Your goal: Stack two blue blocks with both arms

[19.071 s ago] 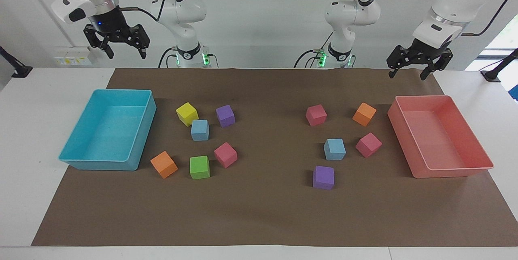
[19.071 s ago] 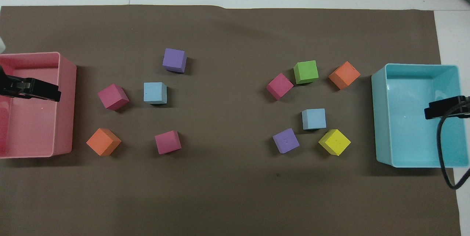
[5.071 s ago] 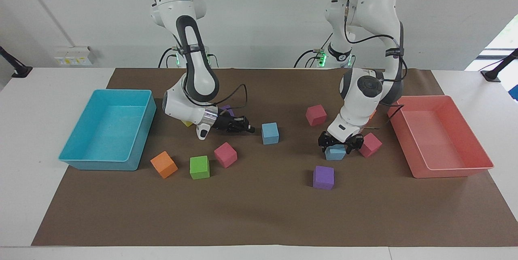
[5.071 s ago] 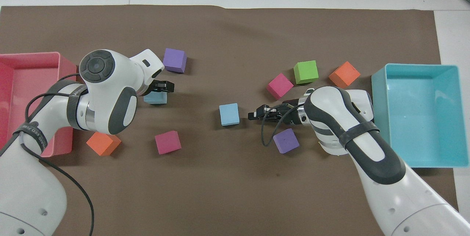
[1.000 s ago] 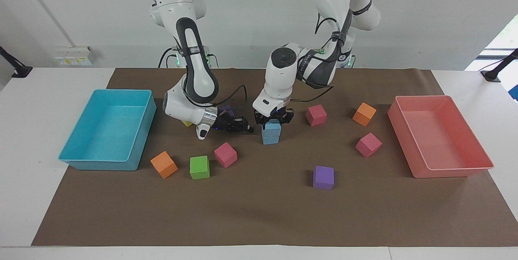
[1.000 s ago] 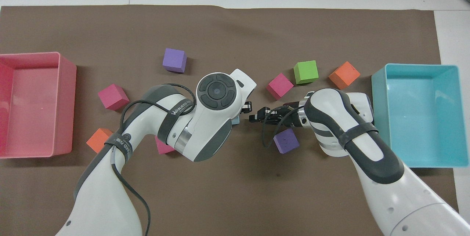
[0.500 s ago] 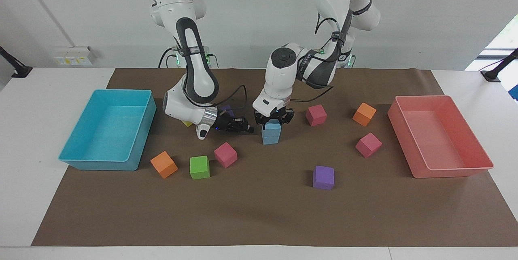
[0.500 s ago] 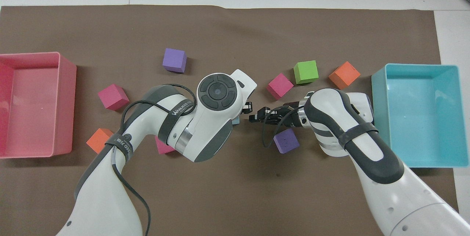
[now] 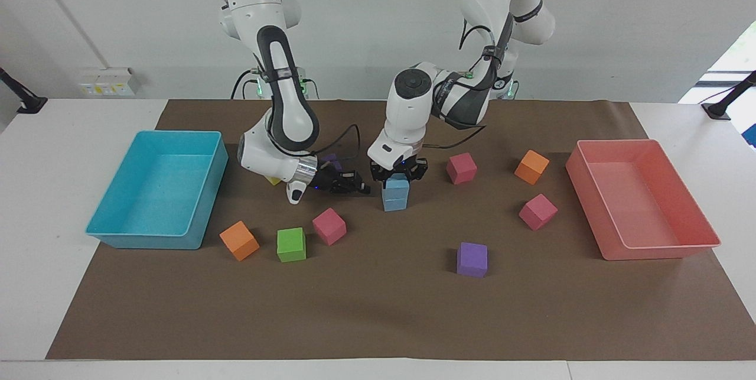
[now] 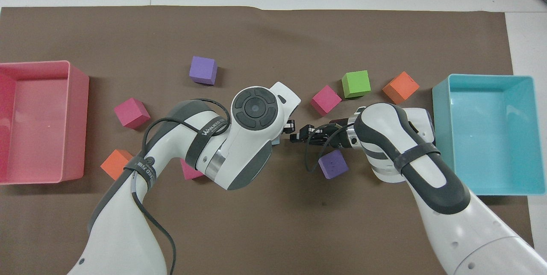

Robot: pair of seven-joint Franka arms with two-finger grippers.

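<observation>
Brown mat on white table | left gripper clamped on upper blue block, resting on lower blue block mid-mat | right gripper closed, empty, just beside stack | risk: crooked release or nudge could topple it

Two white, glossy, jointed robot arms are seen, the left arm and the right arm, each built of rounded shells. Dark grey panels are set along the forearm segments, and a round grey cap with a ring of raised pads is shown at the left arm's wrist joint. A grey band lettered in white is wrapped around the left arm's forearm. Thin black cables are looped alongside both arms. Polished silver rings are fitted at the wrists. Green lights are lit at both bases. Small black grippers are mounted at the ends.
</observation>
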